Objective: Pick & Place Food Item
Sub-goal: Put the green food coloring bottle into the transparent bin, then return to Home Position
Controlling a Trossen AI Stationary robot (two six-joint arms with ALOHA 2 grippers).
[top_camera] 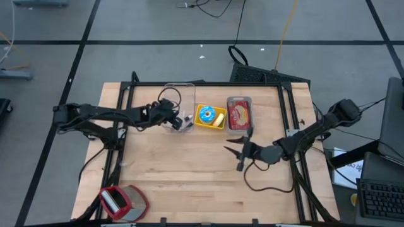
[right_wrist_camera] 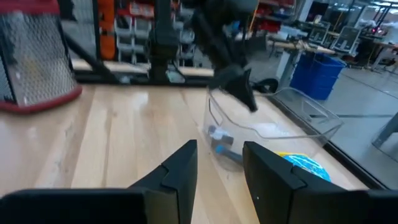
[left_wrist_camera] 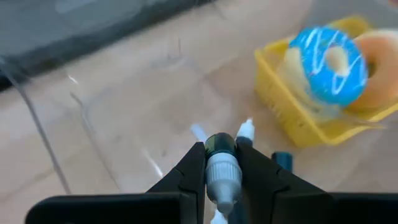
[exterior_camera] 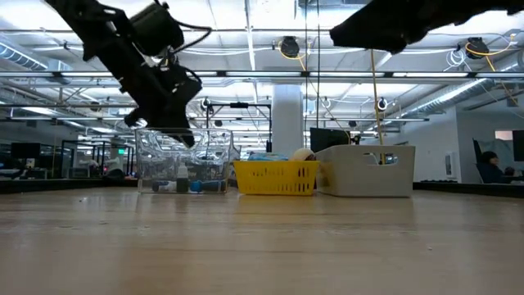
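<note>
A clear plastic container [top_camera: 178, 94] stands at the table's far side with a few small bottles on its floor [exterior_camera: 184, 185]. My left gripper [left_wrist_camera: 221, 152] hangs over its rim [exterior_camera: 184, 135], shut on a small dark bottle [left_wrist_camera: 221, 171] with a grey cap. Right of the container, a yellow basket [top_camera: 218, 123] holds a blue-iced donut [left_wrist_camera: 328, 65]. Beside the basket, a grey bin [top_camera: 239, 99] holds a red packaged item [top_camera: 239, 115]. My right gripper [top_camera: 235, 153] hovers open nearer the table's middle [right_wrist_camera: 219, 152], with nothing between its fingers. My left gripper pinches the small bottle between its two fingers, the grey cap pointing back toward the wrist. The fingers come slanting down from the table's left. The bottle hangs clear above the container's floor.
A red wire-sided holder [top_camera: 123, 202] lies at the table's near left corner. The wooden tabletop [top_camera: 189, 170] between the holder and my right gripper is bare. Cables trail from the right arm [top_camera: 265, 183].
</note>
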